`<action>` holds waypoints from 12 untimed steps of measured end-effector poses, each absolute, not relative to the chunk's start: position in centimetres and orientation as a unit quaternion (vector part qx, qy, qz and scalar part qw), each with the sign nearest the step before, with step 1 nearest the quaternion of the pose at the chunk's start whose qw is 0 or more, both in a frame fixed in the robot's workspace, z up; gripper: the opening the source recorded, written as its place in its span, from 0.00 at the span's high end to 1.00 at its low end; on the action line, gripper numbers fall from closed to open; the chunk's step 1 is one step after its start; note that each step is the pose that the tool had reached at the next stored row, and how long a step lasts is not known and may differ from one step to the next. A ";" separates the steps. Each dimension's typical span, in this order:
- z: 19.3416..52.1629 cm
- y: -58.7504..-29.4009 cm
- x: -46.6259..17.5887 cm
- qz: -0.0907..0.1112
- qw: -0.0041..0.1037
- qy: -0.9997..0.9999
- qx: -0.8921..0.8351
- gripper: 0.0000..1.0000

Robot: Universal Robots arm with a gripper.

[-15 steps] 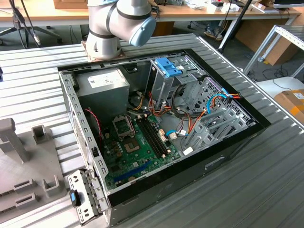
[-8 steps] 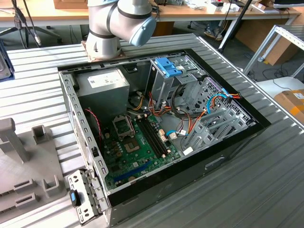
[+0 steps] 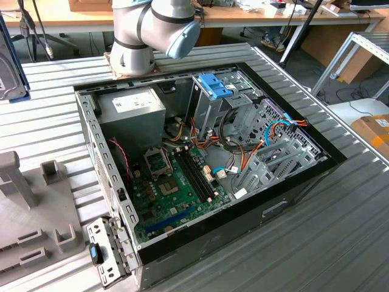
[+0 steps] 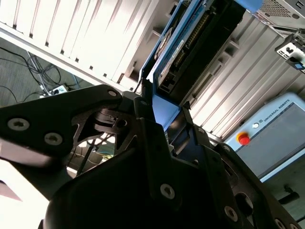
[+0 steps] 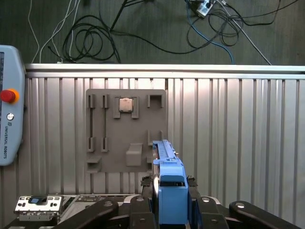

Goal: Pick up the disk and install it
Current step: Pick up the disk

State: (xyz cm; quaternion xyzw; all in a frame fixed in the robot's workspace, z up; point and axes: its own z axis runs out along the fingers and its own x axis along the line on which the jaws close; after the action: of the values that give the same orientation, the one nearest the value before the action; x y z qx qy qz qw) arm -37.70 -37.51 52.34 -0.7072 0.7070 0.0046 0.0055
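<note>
Hand (image 5: 170, 212) clamped on the disk (image 5: 170, 183), held edge-on above the ribbed counter (image 5: 238, 138) by the edge of a grey tray (image 5: 126, 143) carrying a chip (image 5: 126, 104), with a pendant (image 5: 10, 119) lying further off and cables (image 5: 95, 33) on the floor (image 5: 157, 52) beyond.
</note>
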 end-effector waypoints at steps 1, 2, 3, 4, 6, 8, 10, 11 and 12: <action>52.3 -37.5 -37.5 0.005 0.006 0.707 -0.707 0.64; 52.3 -37.5 -37.2 0.005 0.005 0.707 -0.707 0.64; 52.3 -37.5 -37.0 0.005 0.006 0.707 -0.707 0.64; 52.3 -37.5 -36.8 0.005 0.006 0.707 -0.707 0.64; 52.3 -37.5 -36.4 0.005 0.006 0.707 -0.707 0.64; 52.3 -37.5 -36.1 0.005 0.006 0.707 -0.707 0.64; 52.3 -37.4 -35.6 0.005 0.006 0.707 -0.707 0.64; 52.3 -37.4 -35.5 0.005 0.006 0.707 -0.707 0.64; 52.3 -37.4 -35.3 0.005 0.006 0.707 -0.707 0.64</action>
State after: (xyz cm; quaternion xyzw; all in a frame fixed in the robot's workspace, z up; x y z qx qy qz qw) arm -35.31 -37.42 52.35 -0.7072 0.7070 0.0046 0.0055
